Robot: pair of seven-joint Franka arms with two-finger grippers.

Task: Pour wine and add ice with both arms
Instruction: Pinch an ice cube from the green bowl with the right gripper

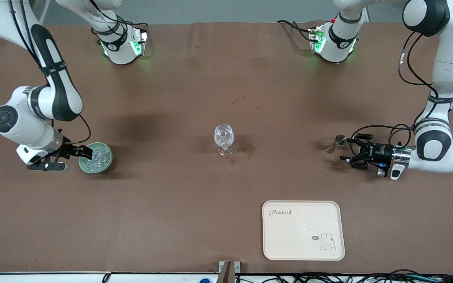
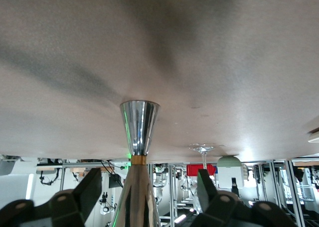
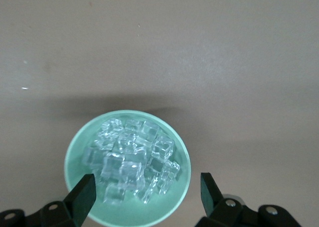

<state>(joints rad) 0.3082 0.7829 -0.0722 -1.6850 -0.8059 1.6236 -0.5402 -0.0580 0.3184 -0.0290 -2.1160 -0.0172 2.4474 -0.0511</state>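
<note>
Ice (image 3: 133,160) sits heaped in green bowl (image 1: 95,157) at right arm's end. Right gripper (image 1: 78,152) spread, straddling the rim. Left gripper (image 1: 353,154) spread around steel jigger (image 2: 138,137), not clamped. Centre jigger before squeezing; wine glass (image 1: 224,138) mid-table.

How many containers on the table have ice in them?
1: the green bowl at the right arm's end, heaped with ice.
</note>
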